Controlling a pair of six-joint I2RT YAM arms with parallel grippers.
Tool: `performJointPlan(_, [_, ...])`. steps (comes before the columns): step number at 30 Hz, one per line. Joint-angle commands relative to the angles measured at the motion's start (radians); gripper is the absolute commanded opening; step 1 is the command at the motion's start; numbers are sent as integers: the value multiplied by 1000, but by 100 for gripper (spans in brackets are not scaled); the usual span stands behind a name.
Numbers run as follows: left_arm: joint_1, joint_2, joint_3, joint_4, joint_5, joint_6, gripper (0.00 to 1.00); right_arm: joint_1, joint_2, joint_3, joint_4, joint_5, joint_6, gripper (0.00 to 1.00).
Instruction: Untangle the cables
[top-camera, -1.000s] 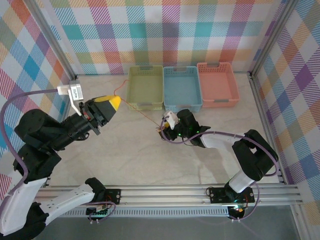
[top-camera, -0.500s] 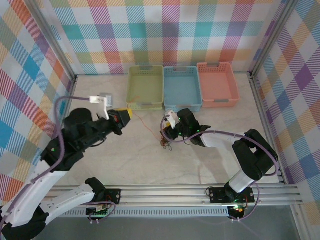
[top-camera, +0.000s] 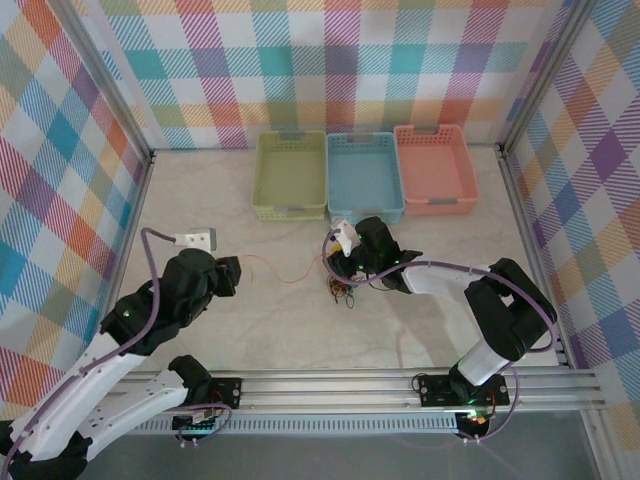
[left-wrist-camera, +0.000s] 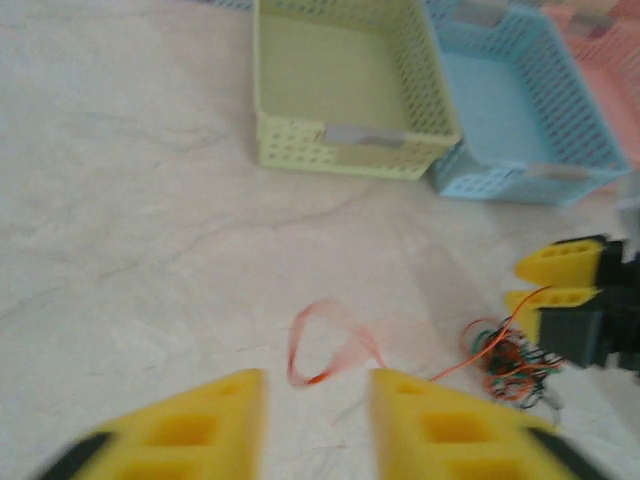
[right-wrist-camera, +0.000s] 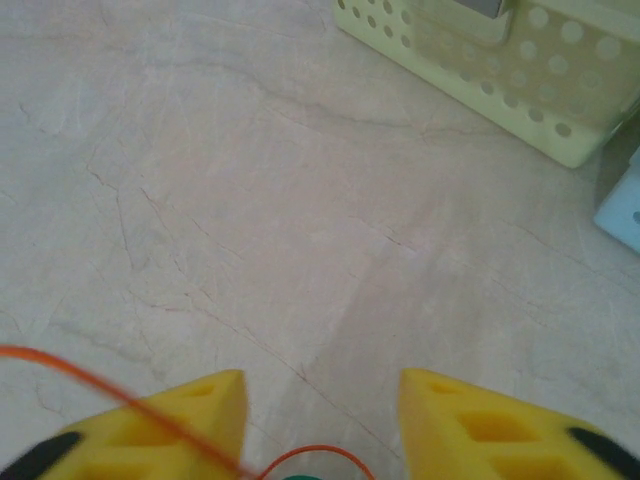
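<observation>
Bright, even diffuse light; soft faint shadows; wrist views blurred, cables (left-wrist-camera: 505, 362) perhaps motion-smeared.

Table (top-camera: 200, 210): pale top with a marble look and faint grey veining, bare over most of its area.

Upper centre of the overhead view: three perforated plastic baskets stand flat in a row near the far edge. The green basket (top-camera: 291, 176) is leftmost, the blue basket (top-camera: 365, 176) is in the middle, and the pink basket (top-camera: 434, 168) is rightmost. Green and blue touch side to side; pink is just beside blue.

Centre frame, below the blue basket and apart from it: the cables (top-camera: 343, 289), a small knot of red-orange, black and dark green strands lying on the top.

One red-orange wire (top-camera: 285, 272) trails left from the knot across the bare surface. In the left wrist view it ends in a loose, blurred loop at lower centre.
</observation>
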Motion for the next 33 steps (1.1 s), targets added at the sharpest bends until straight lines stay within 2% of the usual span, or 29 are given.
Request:
performJointPlan(1, [-12,15,-55,-5,-22,-55,78,-4,-2,24,-28,-52,11,22])
performJointPlan(3, [-11,-12,-109,42,24,-73,86,-3,0,26,-28,-64,10,18])
performJointPlan(5, [-11,-37,-150,84,56,-86,89,-4,-3,24,-22,-74,10,16])
performJointPlan(8, [-10,-42,-172,151,130,-74,89,-3,-8,16,-10,-78,14,14])
performJointPlan(11, [-10,8,-173,261,275,-31,86,-4,-15,10,-2,-90,10,12])
performJointPlan(13, [-11,71,-177,351,387,7,84,-5,-22,5,1,-101,8,11])
performJointPlan(17, [2,246,-199,553,468,15,82,-10,-49,-16,19,-133,-1,4])
performJointPlan(19, [29,365,-182,633,571,11,80,-16,-68,-33,34,-158,-4,0])
performJointPlan(21, [42,448,-151,655,625,31,79,-19,-93,-58,60,-164,-9,0])
performJointPlan(24, [43,534,-95,640,696,148,79,-33,-126,-96,110,-193,-6,0])
performJointPlan(26, [43,581,-69,616,740,204,75,-50,-137,-113,140,-238,3,0])
performJointPlan(29, [47,593,-89,636,748,231,77,-65,-143,-124,158,-278,18,0])
performJointPlan(31, [54,604,-77,638,807,266,79,-75,-146,-132,174,-310,24,0])
performJointPlan(33, [53,614,-38,600,787,305,79,-81,-151,-142,197,-330,32,0])
